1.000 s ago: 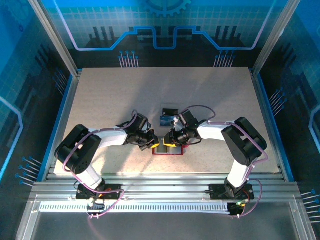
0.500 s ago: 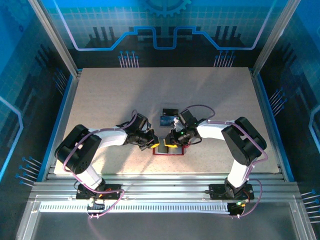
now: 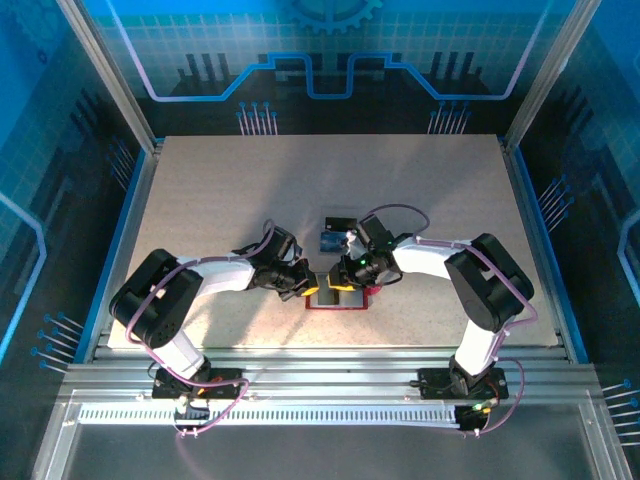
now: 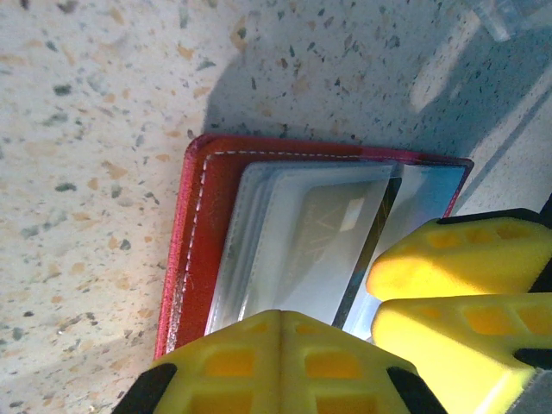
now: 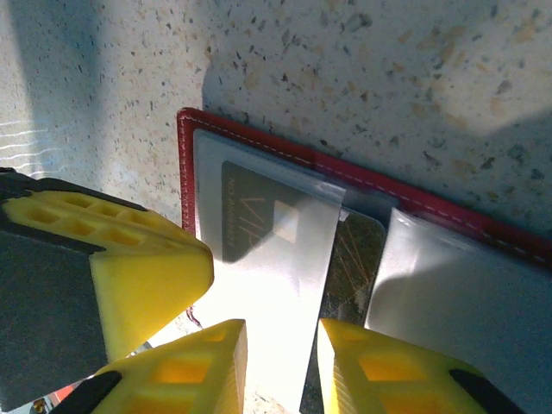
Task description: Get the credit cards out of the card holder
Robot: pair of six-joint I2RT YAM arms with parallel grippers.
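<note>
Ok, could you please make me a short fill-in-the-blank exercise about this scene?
1. The wallet is ____ in colour.
2. The left pincer is ____, fingers together.
3. A blue card lies on the ____ beyond the wallet.
Missing: red; shut; table.

Card holder (image 4: 191,259) red, white stitching; pockets (image 4: 285,250) greyish; fingers (image 4: 233,362) yellow; table (image 4: 86,103) beige, speckled.

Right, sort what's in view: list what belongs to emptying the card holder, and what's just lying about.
Job:
card holder
dark card inside it
blue card and black card, already out on the table

Lying about:
clear plastic edge, too little showing to identify
</note>
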